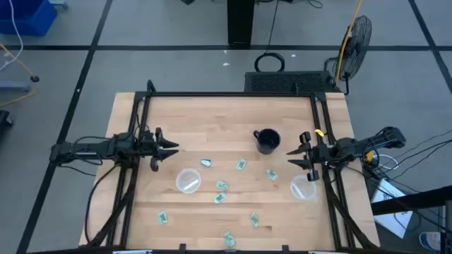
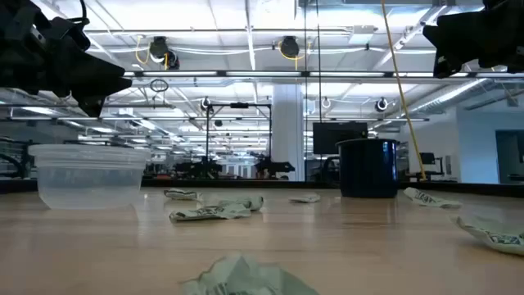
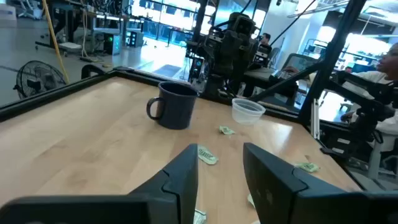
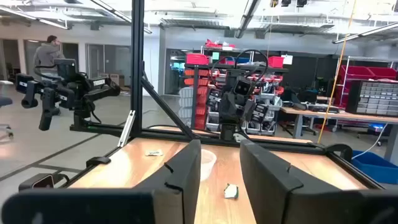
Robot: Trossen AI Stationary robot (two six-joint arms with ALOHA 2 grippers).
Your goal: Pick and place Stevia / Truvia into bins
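Observation:
Several pale green and white Stevia sachets lie flat across the table's near half, among them one [image 1: 205,163] beside the left bin, one [image 1: 241,164] and one [image 1: 271,174]. Some show close up in the low view [image 2: 214,211]. One clear round bin [image 1: 188,181] [image 2: 86,174] stands left of centre, the other [image 1: 303,188] [image 3: 247,111] near the right edge. My left gripper [image 1: 169,148] [image 3: 221,174] hovers open above the table's left side, pointing right. My right gripper [image 1: 293,156] [image 4: 219,174] hovers open just beyond the right bin, pointing left.
A black handled mug [image 1: 267,140] [image 3: 174,104] stands upright between the two grippers, toward the far side. A black frame [image 1: 233,94] runs along the far, left and right edges. A person [image 4: 48,53] stands in the room beyond the table.

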